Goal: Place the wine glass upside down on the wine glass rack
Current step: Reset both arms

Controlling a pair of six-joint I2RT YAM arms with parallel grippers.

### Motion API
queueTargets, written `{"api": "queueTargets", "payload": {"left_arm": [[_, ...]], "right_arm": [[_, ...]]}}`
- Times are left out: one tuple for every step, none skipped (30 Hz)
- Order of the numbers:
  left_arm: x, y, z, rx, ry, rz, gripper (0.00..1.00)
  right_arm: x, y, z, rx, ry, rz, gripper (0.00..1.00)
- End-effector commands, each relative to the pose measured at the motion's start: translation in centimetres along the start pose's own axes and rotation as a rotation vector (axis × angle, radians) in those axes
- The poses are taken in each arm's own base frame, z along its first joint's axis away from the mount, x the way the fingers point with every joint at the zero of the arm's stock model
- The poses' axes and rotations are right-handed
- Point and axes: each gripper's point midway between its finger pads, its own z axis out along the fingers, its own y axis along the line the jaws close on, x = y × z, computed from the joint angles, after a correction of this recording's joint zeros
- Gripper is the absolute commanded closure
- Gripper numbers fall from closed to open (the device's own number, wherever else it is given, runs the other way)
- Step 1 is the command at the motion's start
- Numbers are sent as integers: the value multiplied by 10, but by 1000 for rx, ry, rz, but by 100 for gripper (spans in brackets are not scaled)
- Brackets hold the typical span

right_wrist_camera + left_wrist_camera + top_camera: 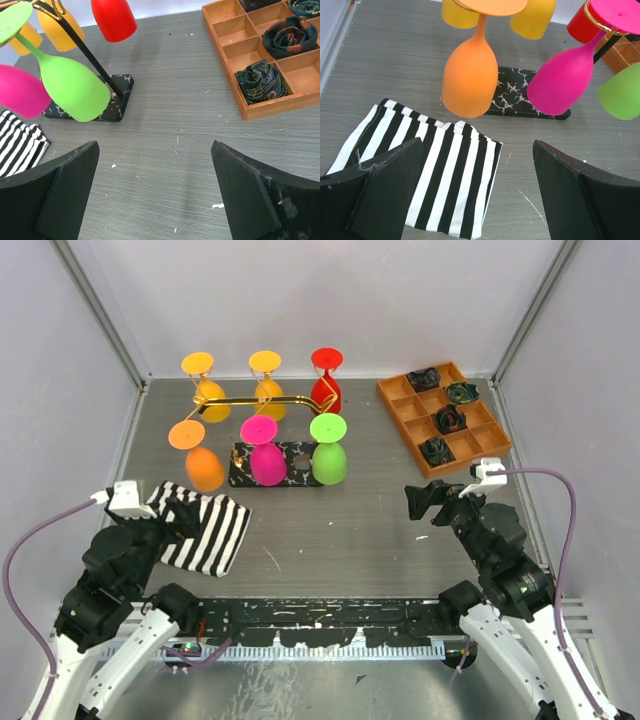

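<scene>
**A:** What lies nearest the bases in the overhead view?

**B:** The two arms. The left gripper (178, 512) sits at lower left, its fingers spread wide and holding nothing. It is over a black-and-white striped cloth (205, 532) that lies on the grey table (340, 540). The right gripper (424, 502) is at lower right, its jaws just as far apart and empty, above bare tabletop.

**A:** And beyond the cloth?

**B:** The wine glass rack (255, 400) stands centre-left in the frame, a thin gold bar over a marbled black-and-white base (297, 465). Six glasses hang on it, feet up and bowls down. The front row, left to right, is the orange wine glass (205, 468), the pink wine glass (267, 462) and the green wine glass (329, 462). The orange bowl hangs left of the base, just past the cloth's far edge.

**A:** The back row?

**B:** There are two yellow wine glasses (211, 400), then the red wine glass (326, 392) at the right end.

**A:** What is farthest off?

**B:** An orange compartment tray (410, 408) sits at upper right, well apart from the rack. Four of its cells each hold one of the dark rolled fabrics (449, 419).
</scene>
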Motion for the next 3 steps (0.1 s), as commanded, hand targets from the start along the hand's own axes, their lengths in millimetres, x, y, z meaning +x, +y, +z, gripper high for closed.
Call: {"api": "queueTargets", "payload": {"left_arm": [[-4,3,0,-22,-18,-18,2],[-4,4,0,-24,-16,-17,2],[-4,4,0,-24,-16,-17,2]], "right_arm": [[-12,9,2,-43,-47,-7,0],[-12,7,2,-36,-47,-3,0],[-12,6,2,-31,-49,-1,0]]}}
